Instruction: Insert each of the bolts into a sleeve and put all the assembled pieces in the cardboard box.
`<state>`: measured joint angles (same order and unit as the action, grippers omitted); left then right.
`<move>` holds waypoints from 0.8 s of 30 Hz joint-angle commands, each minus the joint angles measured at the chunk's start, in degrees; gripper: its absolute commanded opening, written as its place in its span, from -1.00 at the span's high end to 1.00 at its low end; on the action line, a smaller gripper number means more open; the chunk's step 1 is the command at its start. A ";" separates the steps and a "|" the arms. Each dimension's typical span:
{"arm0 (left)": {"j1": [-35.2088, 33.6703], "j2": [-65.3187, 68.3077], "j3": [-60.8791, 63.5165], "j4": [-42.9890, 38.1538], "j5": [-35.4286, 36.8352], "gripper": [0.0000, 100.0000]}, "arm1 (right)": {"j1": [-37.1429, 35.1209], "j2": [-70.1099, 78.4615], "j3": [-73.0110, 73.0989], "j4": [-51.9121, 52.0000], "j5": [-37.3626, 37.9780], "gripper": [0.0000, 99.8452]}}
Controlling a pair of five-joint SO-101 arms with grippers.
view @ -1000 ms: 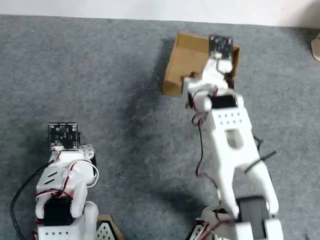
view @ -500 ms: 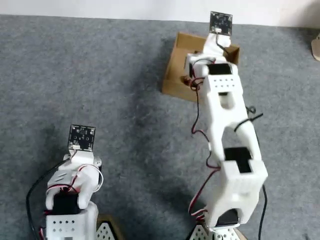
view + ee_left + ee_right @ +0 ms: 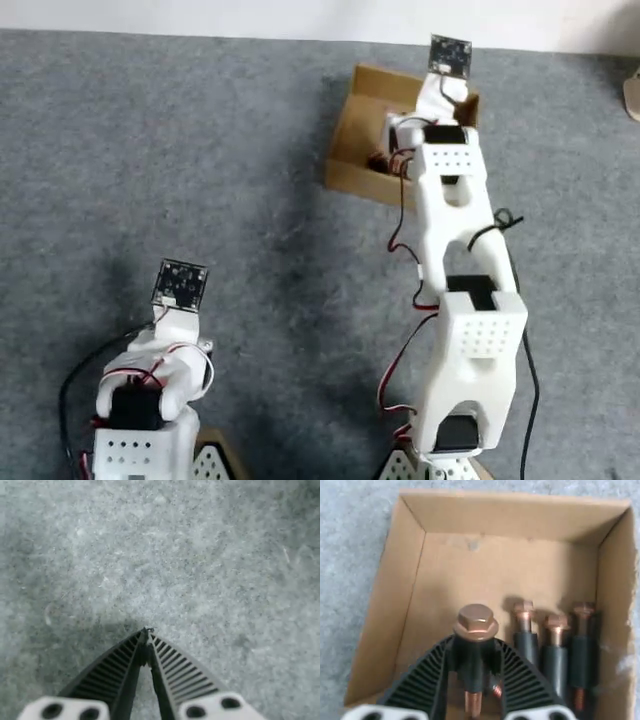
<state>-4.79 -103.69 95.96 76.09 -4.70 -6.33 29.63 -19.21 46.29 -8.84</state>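
My right gripper (image 3: 472, 665) is shut on an assembled piece (image 3: 475, 645), a copper bolt in a black sleeve, held over the inside of the cardboard box (image 3: 410, 580). Three more assembled pieces (image 3: 555, 650) lie side by side on the box floor, close to one wall. From the high view the right arm (image 3: 450, 200) stretches out over the cardboard box (image 3: 355, 120) at the back of the table. My left gripper (image 3: 146, 640) is shut on nothing, its tips just above the grey carpet, and the left arm (image 3: 160, 370) is drawn back at the front left.
Grey carpet (image 3: 200, 180) covers the table. A tan object (image 3: 630, 95) shows at the far right edge. Cardboard pieces (image 3: 215, 455) lie under the arm bases at the front.
The right arm has stretched forward over the box with the piece in its gripper. The left arm has drawn back toward its base.
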 commanded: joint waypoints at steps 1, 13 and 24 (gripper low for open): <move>1.36 -0.31 1.01 0.35 -0.26 0.99 | -0.04 -1.27 -2.51 3.82 -0.70 0.66; 1.36 -0.22 1.01 0.35 -0.26 0.99 | 0.22 -13.85 -3.38 21.05 -2.29 0.97; 1.36 -0.22 1.01 0.35 -0.26 0.99 | -0.04 -39.25 29.32 22.73 -2.81 0.99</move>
<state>-4.53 -103.69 95.96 76.09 -4.70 -6.33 -0.53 3.82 68.97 -10.95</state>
